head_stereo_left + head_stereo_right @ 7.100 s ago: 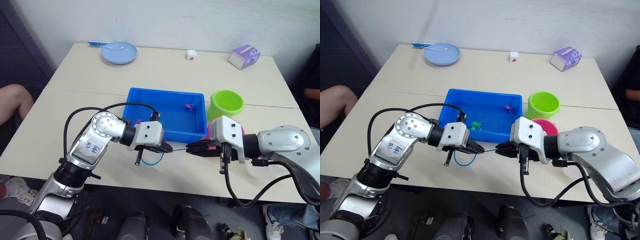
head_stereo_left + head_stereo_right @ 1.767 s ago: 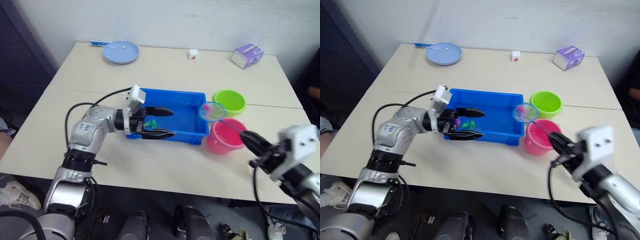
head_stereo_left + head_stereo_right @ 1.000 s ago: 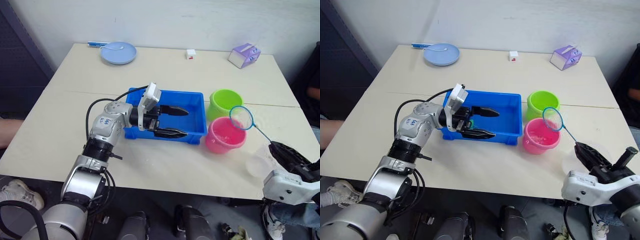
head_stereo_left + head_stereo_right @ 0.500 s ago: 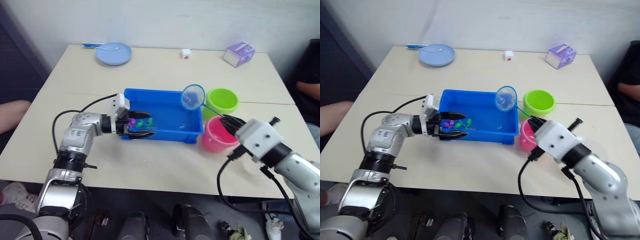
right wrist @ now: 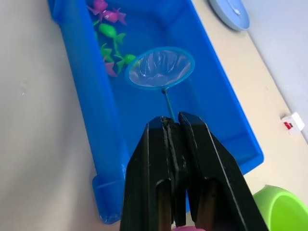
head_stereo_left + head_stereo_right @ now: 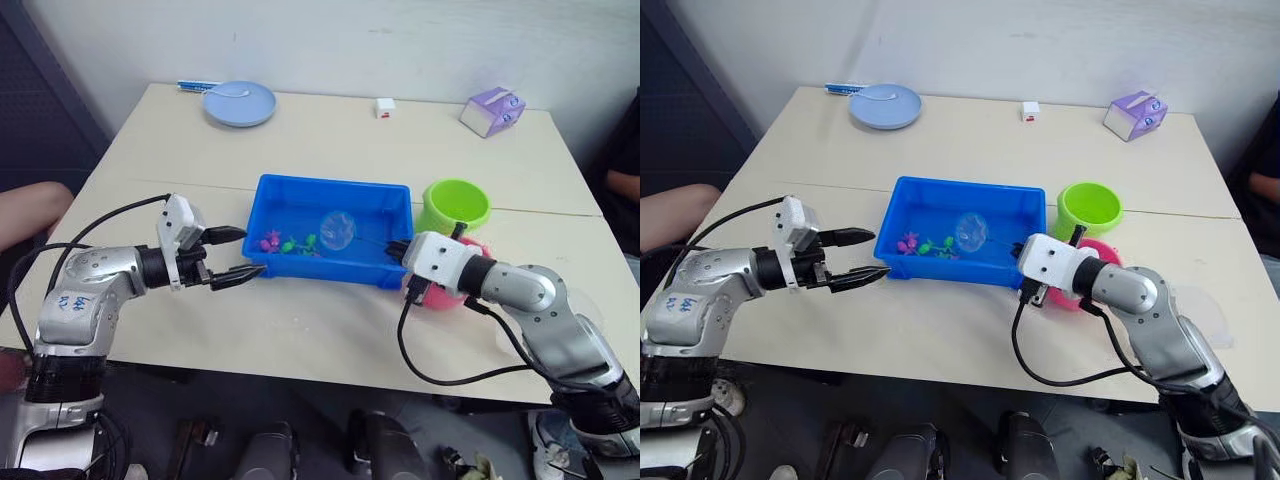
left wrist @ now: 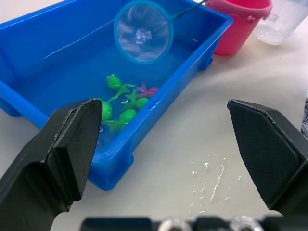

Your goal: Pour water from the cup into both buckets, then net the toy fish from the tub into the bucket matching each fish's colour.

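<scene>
From my station I see the right gripper [image 5: 174,139] with its two black fingers pinched tight on the thin dark handle of the small round net with the light blue rim and fine mesh [image 5: 160,67], the hoop held over the middle of the shallow rectangular bright blue plastic tub [image 6: 392,203]. The tiny green and pink-magenta plastic toy fish [image 7: 122,98] lie clustered in the water toward the tub's left end, just beside the hoop but outside it (I see one glint in the mesh and cannot tell what it is). The left gripper [image 6: 235,256] sits just off the tub's left end above the pale tabletop [image 6: 310,320], fingers spread wide and holding nothing. The lime green round plastic bucket [image 6: 455,205] stands just right of the tub's far corner; the pink round plastic bucket [image 7: 239,21] stands nearer, partly hidden behind the right wrist. The wide clear plastic cup [image 7: 286,19] stands just beside the pink bucket, on its far side from the tub.
</scene>
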Action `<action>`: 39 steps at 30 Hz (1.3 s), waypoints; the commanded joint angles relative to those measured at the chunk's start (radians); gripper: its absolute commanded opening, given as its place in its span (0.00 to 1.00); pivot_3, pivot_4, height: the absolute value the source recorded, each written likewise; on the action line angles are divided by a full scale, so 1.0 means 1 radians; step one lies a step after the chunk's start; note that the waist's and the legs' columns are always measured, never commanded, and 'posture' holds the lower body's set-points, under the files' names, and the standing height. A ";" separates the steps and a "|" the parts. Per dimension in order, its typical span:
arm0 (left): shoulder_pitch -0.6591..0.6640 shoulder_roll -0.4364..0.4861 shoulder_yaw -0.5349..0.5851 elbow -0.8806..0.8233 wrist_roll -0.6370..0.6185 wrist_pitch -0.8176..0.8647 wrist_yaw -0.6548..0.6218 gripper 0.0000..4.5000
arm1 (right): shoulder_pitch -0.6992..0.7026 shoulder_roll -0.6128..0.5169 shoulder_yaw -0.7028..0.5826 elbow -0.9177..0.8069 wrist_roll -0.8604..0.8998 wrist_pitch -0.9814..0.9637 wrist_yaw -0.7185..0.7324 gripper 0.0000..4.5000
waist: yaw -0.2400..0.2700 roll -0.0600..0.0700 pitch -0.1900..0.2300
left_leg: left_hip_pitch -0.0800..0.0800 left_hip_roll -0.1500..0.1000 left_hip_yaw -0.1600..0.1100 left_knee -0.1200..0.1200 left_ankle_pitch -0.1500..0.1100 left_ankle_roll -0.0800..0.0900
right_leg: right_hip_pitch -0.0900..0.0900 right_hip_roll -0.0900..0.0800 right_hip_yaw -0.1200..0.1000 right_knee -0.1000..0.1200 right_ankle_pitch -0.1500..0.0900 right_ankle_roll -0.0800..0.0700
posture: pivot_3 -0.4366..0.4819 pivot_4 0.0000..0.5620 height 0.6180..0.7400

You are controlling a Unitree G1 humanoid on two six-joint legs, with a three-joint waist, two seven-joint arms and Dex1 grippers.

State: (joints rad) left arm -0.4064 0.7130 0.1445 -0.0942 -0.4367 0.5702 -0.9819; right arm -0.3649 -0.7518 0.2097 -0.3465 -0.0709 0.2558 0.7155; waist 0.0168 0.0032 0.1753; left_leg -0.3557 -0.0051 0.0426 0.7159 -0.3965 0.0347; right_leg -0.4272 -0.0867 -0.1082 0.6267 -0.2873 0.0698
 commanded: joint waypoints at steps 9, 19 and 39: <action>0.007 0.027 0.031 -0.071 -0.036 0.031 0.044 1.00 | -0.082 0.002 0.055 0.157 -0.062 -0.204 0.095 0.17 | -0.022 0.000 0.000 | 0.001 0.001 0.000 0.000 0.000 -0.001 | 0.000 0.000 0.000 0.001 0.000 0.000 | 0.48 0.27 1.00; 0.012 0.016 0.026 -0.087 -0.046 0.026 0.074 1.00 | -0.116 0.060 0.054 0.239 -0.024 -0.236 0.176 0.17 | -0.020 0.000 0.000 | 0.001 0.001 0.000 0.000 0.001 -0.001 | 0.000 0.001 0.000 0.001 0.000 0.000 | 0.48 0.27 1.00; -0.010 0.000 0.032 -0.062 -0.066 0.015 0.088 1.00 | -0.004 0.192 -0.170 0.128 0.329 0.158 0.121 0.17 | -0.019 0.000 0.000 | 0.001 0.001 0.000 0.000 0.001 -0.001 | 0.000 0.000 0.000 0.001 0.000 0.000 | 0.48 0.27 1.00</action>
State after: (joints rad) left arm -0.3931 0.7163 0.1493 -0.1418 -0.4732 0.5908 -0.8959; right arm -0.3711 -0.5609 0.0891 -0.1552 0.2111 0.3854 0.8488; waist -0.0020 0.0032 0.1753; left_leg -0.3551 -0.0044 0.0426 0.7160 -0.3960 0.0337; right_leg -0.4269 -0.0864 -0.1078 0.6277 -0.2873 0.0697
